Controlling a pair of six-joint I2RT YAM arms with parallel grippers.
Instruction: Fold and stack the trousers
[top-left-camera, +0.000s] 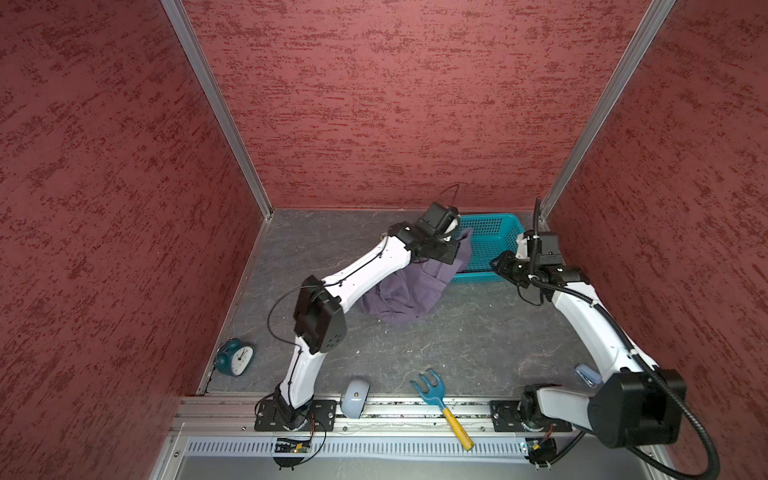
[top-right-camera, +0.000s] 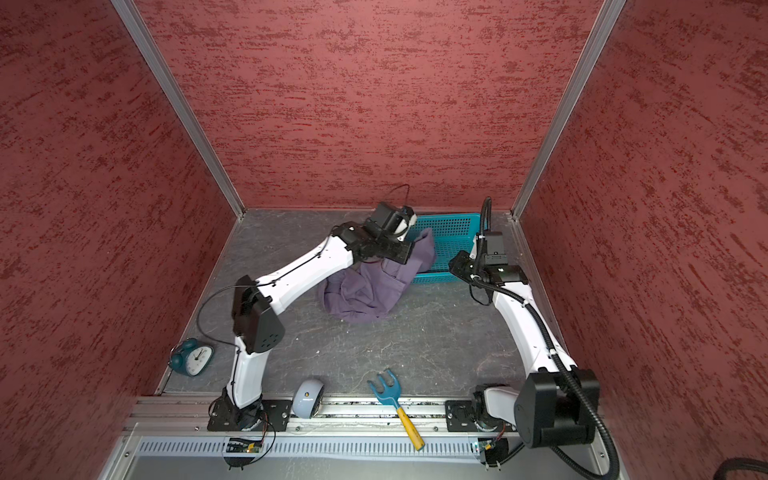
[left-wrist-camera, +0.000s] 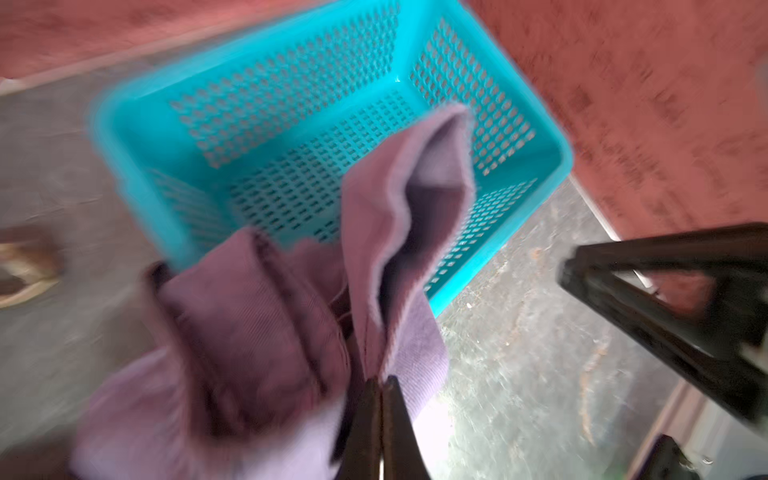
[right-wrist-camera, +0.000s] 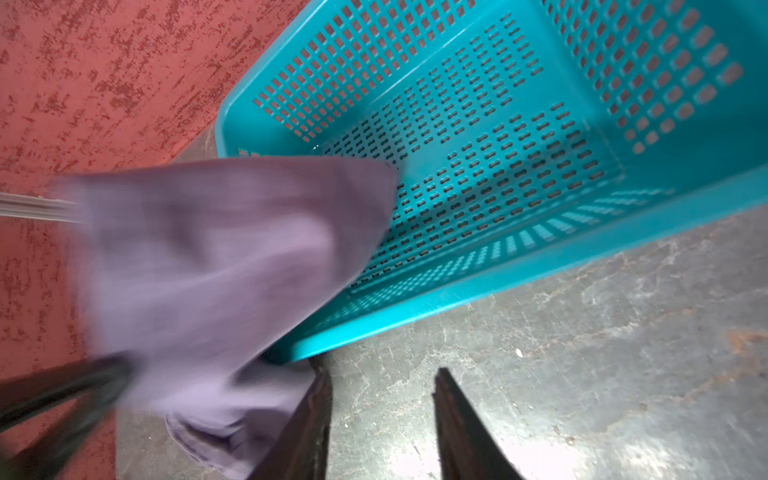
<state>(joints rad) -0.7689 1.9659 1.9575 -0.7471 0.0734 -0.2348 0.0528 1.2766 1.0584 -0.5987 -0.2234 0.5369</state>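
The purple trousers (top-left-camera: 399, 295) (top-right-camera: 361, 291) lie crumpled on the grey table, one end raised and draped over the near left corner of the teal basket (top-left-camera: 494, 245) (top-right-camera: 449, 237). My left gripper (top-left-camera: 446, 251) (left-wrist-camera: 380, 382) is shut on a fold of the trousers (left-wrist-camera: 249, 316) at that corner. The lifted cloth hangs blurred over the basket (left-wrist-camera: 291, 124). My right gripper (top-left-camera: 500, 266) (right-wrist-camera: 382, 374) is open over bare table just in front of the basket (right-wrist-camera: 498, 166), nothing between its fingers. The trousers (right-wrist-camera: 216, 257) hang just beside it.
A teal alarm clock (top-left-camera: 235, 357) sits at the near left by the wall. A pale blue rounded object (top-left-camera: 354, 399) and a blue toy rake with a yellow handle (top-left-camera: 436, 395) lie by the front rail. Red walls enclose the table; the basket stands in the far right corner.
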